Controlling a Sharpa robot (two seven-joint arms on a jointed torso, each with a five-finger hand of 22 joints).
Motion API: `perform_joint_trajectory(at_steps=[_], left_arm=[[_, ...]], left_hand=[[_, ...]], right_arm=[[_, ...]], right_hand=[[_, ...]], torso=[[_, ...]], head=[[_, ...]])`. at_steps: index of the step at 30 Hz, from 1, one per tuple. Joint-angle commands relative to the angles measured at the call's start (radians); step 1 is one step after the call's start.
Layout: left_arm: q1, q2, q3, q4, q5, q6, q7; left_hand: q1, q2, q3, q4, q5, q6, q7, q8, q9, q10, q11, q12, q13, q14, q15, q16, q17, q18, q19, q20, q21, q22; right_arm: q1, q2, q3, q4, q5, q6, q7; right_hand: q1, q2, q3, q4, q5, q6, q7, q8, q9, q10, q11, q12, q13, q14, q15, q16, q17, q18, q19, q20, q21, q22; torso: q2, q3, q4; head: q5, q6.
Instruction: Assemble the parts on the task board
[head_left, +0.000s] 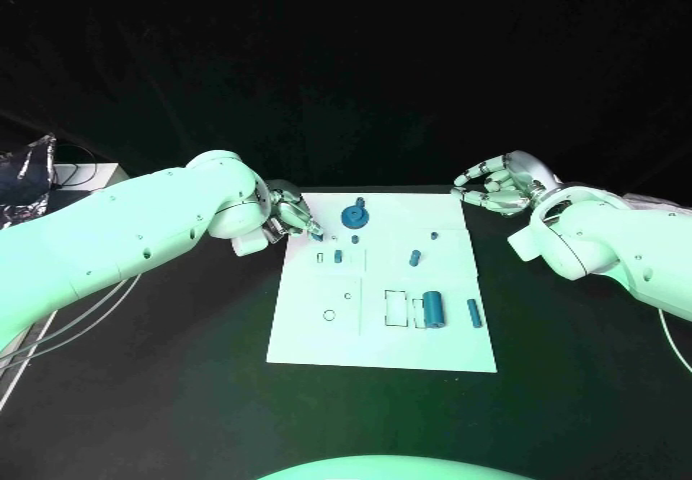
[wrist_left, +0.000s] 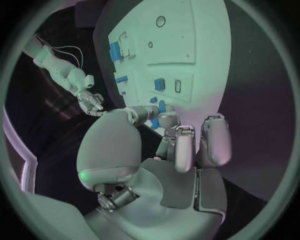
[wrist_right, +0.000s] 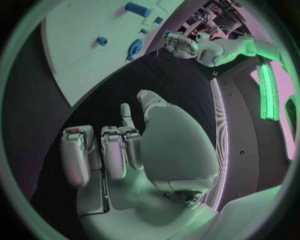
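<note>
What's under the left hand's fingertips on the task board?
The left hand pinches a small blue part at the task board edge. Board beneath the fingers is covered.

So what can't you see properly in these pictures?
- What the small parts by the gear-like part are: too small in the head view.
- The task board: cut off in the right wrist view.
</note>
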Motion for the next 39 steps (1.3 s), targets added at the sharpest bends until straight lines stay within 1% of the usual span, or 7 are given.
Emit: perform_joint_trajectory(at_steps=[1, 5, 9, 15, 23, 30, 39], left_arm=[[-0.005, -0.003, -0.010, 0.018, -0.027, -0.033, 0.002], [-0.010, -0.002, -0.025, 0.028, -0.041, -0.039, 0.001], [-0.014, 0.000, -0.037, 0.033, -0.052, -0.039, 0.000], [-0.028, 0.006, -0.048, 0.035, -0.086, -0.040, -0.001], [-0.037, 0.012, -0.052, 0.036, -0.117, -0.050, -0.002], [-0.038, 0.015, -0.052, 0.036, -0.133, -0.051, -0.003], [-0.038, 0.015, -0.052, 0.033, -0.142, -0.043, -0.005]], left_hand=[[-0.004, 0.005, 0.133, -0.125, 0.005, 0.024, -0.019, 0.006, 0.147, 0.008, -0.001, 0.000, 0.001, 0.099, -0.006, -0.001, 0.240, -0.012, 0.002, -0.004, 0.005, 0.001], [-0.016, 0.002, 0.141, -0.131, 0.015, 0.029, -0.021, 0.009, 0.149, 0.014, -0.004, 0.001, 0.001, 0.098, -0.008, -0.001, 0.239, -0.013, 0.003, -0.006, 0.006, 0.003], [-0.021, 0.000, 0.143, -0.132, 0.018, 0.031, -0.022, 0.011, 0.150, 0.016, -0.004, 0.002, 0.002, 0.099, -0.008, -0.001, 0.240, -0.013, 0.005, -0.006, 0.007, 0.005], [-0.030, 0.000, 0.144, -0.133, 0.018, 0.036, -0.025, 0.014, 0.152, 0.017, -0.006, -0.003, -0.009, 0.099, -0.010, 0.000, 0.242, -0.014, 0.006, -0.007, 0.008, 0.007], [-0.033, 0.001, 0.145, -0.133, 0.019, 0.038, -0.026, 0.015, 0.152, 0.017, -0.007, -0.007, -0.017, 0.099, -0.010, 0.000, 0.241, -0.014, 0.006, -0.008, 0.008, 0.008], [-0.033, 0.001, 0.146, -0.133, 0.019, 0.038, -0.026, 0.015, 0.153, 0.016, -0.008, -0.009, -0.020, 0.099, -0.010, 0.000, 0.242, -0.014, 0.007, -0.008, 0.009, 0.008], [-0.035, 0.002, 0.147, -0.134, 0.019, 0.039, -0.027, 0.016, 0.153, 0.017, -0.008, -0.009, -0.020, 0.099, -0.011, 0.000, 0.241, -0.014, 0.007, -0.009, 0.009, 0.009]], right_arm=[[-0.001, 0.001, 0.000, -0.001, -0.012, 0.015, 0.006], [-0.002, 0.001, 0.000, -0.001, -0.012, 0.016, 0.006], [-0.002, 0.001, 0.000, -0.001, -0.013, 0.016, 0.006], [-0.003, 0.000, 0.000, -0.001, -0.013, 0.014, 0.007], [-0.003, -0.001, 0.000, -0.001, -0.010, 0.015, 0.006], [-0.003, -0.002, 0.000, 0.000, -0.005, 0.019, 0.003], [-0.003, -0.003, 0.000, 0.000, -0.006, 0.026, -0.001]], right_hand=[[-0.002, -0.011, 0.006, 0.001, -0.005, -0.008, 0.002, -0.006, 0.002, 0.103, 0.009, 0.004, 0.262, 0.098, 0.003, 0.000, 0.244, 0.007, 0.080, 0.002, -0.005, 0.229], [-0.002, -0.011, 0.006, 0.001, -0.005, -0.008, 0.002, -0.006, 0.002, 0.103, 0.009, 0.004, 0.262, 0.098, 0.003, 0.000, 0.244, 0.007, 0.080, 0.002, -0.005, 0.229], [-0.002, -0.011, 0.006, 0.001, -0.005, -0.008, 0.002, -0.006, 0.002, 0.103, 0.009, 0.004, 0.262, 0.098, 0.003, 0.000, 0.244, 0.007, 0.080, 0.002, -0.005, 0.229], [-0.002, -0.011, 0.006, 0.001, -0.005, -0.008, 0.002, -0.006, 0.002, 0.103, 0.009, 0.004, 0.262, 0.098, 0.003, 0.000, 0.244, 0.007, 0.080, 0.002, -0.005, 0.229], [-0.002, -0.011, 0.006, 0.001, -0.005, -0.008, 0.002, -0.006, 0.002, 0.103, 0.009, 0.004, 0.262, 0.098, 0.003, 0.000, 0.244, 0.007, 0.080, 0.002, -0.005, 0.229], [-0.005, -0.012, 0.009, 0.001, -0.005, -0.007, 0.002, -0.007, 0.004, 0.102, 0.009, 0.004, 0.261, 0.098, 0.003, 0.000, 0.244, 0.008, 0.078, 0.002, -0.008, 0.227], [-0.005, -0.013, 0.009, 0.002, -0.005, -0.007, 0.002, -0.007, 0.005, 0.102, 0.009, 0.004, 0.261, 0.098, 0.003, 0.000, 0.243, 0.008, 0.078, 0.002, -0.008, 0.227]], torso=[[-0.006, 0.0000, 0.0040], [-0.005, 0.0001, 0.0022], [-0.004, 0.0006, 0.0015], [-0.003, 0.0006, 0.0022], [-0.002, 0.0000, 0.0013], [-0.004, 0.0000, 0.0031], [-0.004, 0.0001, 0.0024]], head=[[0.000, -0.005], [0.002, -0.005], [0.003, -0.005], [0.001, -0.010], [0.003, -0.014], [0.003, -0.012], [0.003, -0.016]])
